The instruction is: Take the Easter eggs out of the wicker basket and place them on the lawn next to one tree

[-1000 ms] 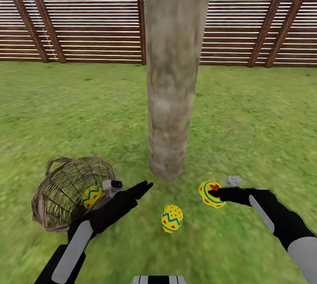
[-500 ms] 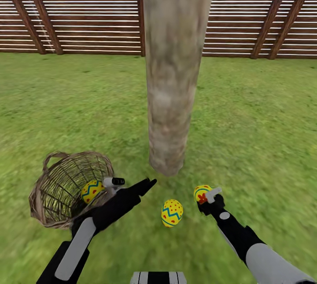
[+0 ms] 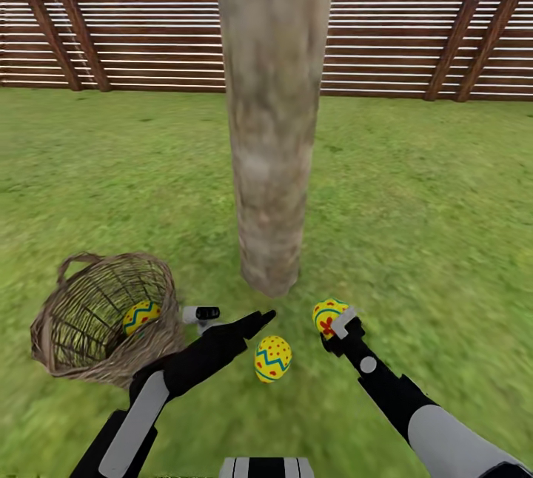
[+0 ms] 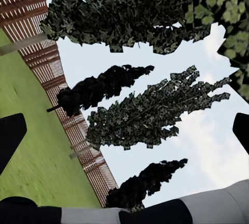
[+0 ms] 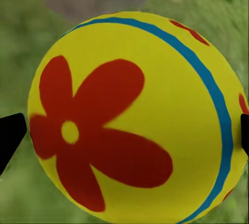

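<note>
Easter egg [image 3: 273,358]: smooth, oval, on mottled lawn [image 3: 414,189].

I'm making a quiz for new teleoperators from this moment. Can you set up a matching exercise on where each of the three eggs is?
Things:
1. Yellow egg with red flower
2. Yellow egg with red dots and a blue zigzag
3. Yellow zigzag egg seen through woven twigs

Places:
A. Inside the brown wicker basket
B. On the grass between the two arms
C. At the right gripper

Pairs: 1-C, 2-B, 3-A

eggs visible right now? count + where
3. One egg sits in the wicker basket; a dotted egg lies on the lawn before the tree; a flower egg is at the right gripper.
</note>
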Motion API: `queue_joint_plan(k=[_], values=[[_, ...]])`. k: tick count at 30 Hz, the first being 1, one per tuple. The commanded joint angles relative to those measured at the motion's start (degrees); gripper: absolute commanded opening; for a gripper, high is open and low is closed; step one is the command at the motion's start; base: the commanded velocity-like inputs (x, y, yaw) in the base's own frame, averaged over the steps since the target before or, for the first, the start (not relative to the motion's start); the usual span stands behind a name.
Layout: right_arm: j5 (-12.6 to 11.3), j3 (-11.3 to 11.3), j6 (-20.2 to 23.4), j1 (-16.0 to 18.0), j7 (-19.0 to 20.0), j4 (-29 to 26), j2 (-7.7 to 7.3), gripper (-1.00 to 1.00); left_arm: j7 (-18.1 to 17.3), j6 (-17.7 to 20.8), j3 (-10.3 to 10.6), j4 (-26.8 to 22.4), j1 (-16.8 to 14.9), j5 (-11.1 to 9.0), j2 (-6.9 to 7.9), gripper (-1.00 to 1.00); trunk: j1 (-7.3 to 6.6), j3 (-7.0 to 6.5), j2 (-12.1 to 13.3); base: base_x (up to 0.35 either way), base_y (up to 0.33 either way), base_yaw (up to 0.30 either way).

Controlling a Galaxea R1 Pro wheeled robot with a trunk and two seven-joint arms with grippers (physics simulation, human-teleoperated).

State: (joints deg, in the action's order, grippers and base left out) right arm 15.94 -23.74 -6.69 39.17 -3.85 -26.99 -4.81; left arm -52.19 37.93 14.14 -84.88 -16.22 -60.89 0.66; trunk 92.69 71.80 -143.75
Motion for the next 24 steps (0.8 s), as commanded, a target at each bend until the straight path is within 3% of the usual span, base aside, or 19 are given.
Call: queue_joint_plan(k=[1, 4, 24], values=[[0.7, -0.3, -0.1, 0.0, -0.7, 0.0, -0.04, -1.00, 0.0, 0.4, 0.1, 0.0, 0.0, -0.5, 0.04, 1.00, -0.01, -0.01, 0.0, 0.000, -0.014, 0.258], [1.0, -0.3, -0.1, 0.0, -1.4, 0.0, -0.09, -1.00, 0.0, 0.4, 0.2, 0.0, 0.0, -0.5, 0.00, 1.00, -0.01, -0.08, 0.0, 0.000, -0.004, 0.131], [1.0, -0.4, -0.2, 0.0, -1.4, 0.0, -0.03, -1.00, -1.1, 0.5, 0.3, 0.0, -0.1, -0.5, -0.04, 1.00, 0.50, 4.35, -0.3, 0.000, 0.000, 0.002]])
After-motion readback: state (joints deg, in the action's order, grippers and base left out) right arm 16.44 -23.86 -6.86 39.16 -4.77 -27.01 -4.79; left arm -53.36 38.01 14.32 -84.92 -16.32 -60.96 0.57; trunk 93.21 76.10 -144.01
